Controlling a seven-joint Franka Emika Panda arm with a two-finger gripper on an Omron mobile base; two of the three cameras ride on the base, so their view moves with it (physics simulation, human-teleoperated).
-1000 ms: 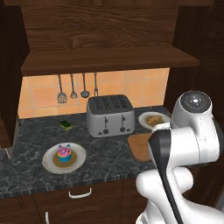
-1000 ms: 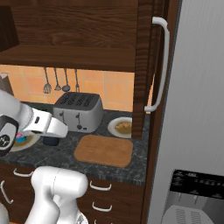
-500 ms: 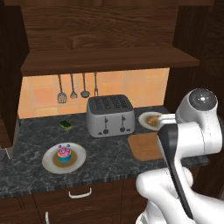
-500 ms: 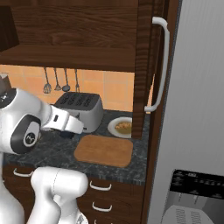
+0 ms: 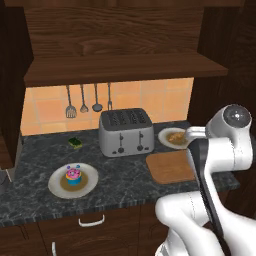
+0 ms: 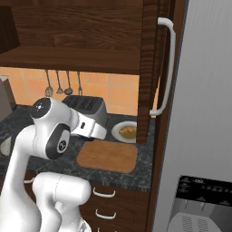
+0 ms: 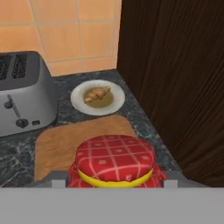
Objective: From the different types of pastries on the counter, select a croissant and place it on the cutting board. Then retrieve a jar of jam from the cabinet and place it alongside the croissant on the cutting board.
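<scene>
The claw (image 7: 114, 181) grips the jar of jam (image 7: 115, 161), its red-checked, yellow-banded lid showing.

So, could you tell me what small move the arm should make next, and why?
Probably lower the jar of jam, held in the gripper, onto the cutting board just below it. The board is bare, and the croissant sits on its white plate beyond the board, so setting the jar down frees the gripper to fetch it.
</scene>
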